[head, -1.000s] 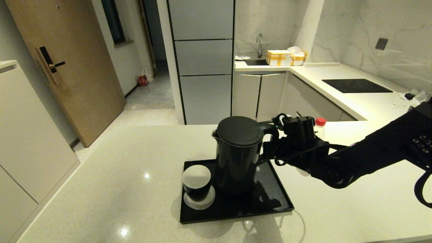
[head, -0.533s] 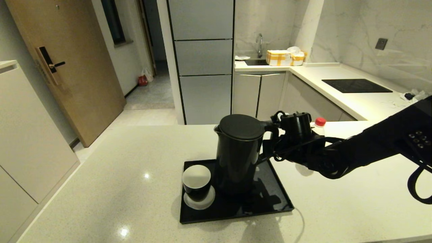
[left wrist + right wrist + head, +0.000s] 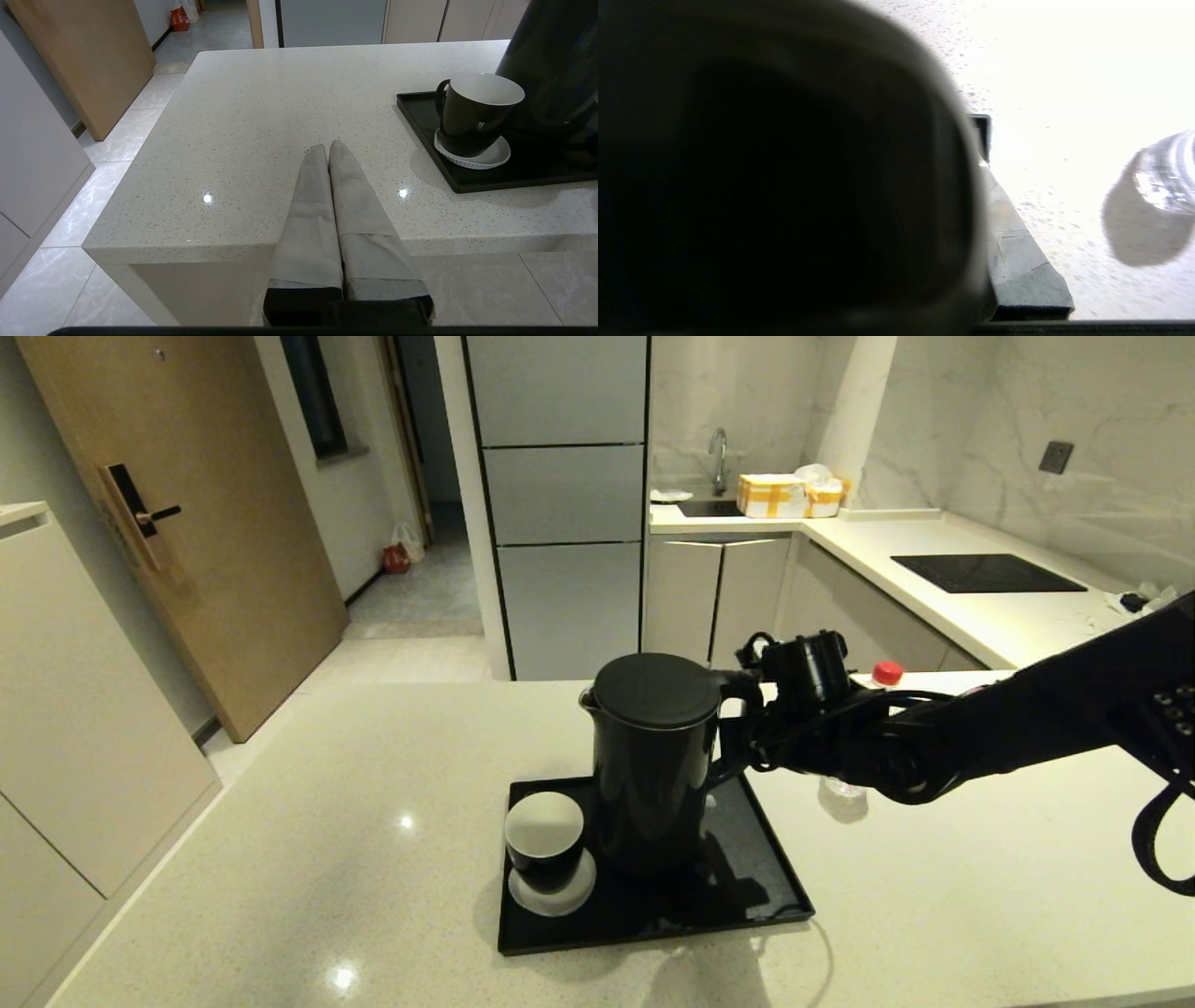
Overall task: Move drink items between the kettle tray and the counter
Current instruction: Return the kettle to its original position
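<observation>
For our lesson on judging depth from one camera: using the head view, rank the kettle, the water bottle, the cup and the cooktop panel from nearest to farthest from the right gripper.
1. Kettle: the right gripper is at its handle.
2. Water bottle: on the counter behind the arm.
3. Cup: on the tray, beyond the kettle.
4. Cooktop panel: on the far back counter.

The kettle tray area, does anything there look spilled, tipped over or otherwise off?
Nothing stands out. The kettle stands upright over the tray, the right gripper at its handle. The cup sits upright on its saucer, and the counter shows no spill.
</observation>
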### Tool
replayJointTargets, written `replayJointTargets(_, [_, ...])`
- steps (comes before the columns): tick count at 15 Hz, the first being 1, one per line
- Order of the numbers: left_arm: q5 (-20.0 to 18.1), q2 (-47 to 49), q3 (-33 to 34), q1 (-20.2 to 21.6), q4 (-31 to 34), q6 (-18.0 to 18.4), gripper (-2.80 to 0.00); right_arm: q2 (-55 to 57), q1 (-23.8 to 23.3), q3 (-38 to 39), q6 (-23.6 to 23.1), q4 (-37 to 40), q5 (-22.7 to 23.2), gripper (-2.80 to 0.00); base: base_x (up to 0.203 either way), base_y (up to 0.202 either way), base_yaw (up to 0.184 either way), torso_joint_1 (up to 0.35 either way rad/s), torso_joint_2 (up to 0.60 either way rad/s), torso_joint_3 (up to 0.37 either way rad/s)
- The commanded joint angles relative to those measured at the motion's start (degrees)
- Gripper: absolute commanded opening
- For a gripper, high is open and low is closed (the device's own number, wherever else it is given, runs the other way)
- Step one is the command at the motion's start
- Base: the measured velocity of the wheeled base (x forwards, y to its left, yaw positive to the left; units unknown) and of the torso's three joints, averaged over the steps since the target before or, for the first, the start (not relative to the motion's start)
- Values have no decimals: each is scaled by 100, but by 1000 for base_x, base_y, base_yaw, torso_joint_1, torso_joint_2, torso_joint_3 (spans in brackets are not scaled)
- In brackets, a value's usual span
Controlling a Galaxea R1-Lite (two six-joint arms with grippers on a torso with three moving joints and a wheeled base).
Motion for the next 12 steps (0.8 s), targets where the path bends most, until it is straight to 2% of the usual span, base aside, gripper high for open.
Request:
replayJointTargets(1, [0, -1, 0, 0, -2, 8, -280, -225, -96, -51, -43, 83, -9, -280, 0, 0, 0, 0, 0, 0])
replayJointTargets(4, [0, -1, 0, 0, -2, 7, -280, -323, -249, -24, -61, 103, -1, -280, 0, 0, 0, 0, 0, 0])
replayJointTargets(12, [0, -1, 0, 0, -2, 8, -280, -137, -169, -33, -19, 45, -9, -280, 0, 0, 0, 0, 0, 0])
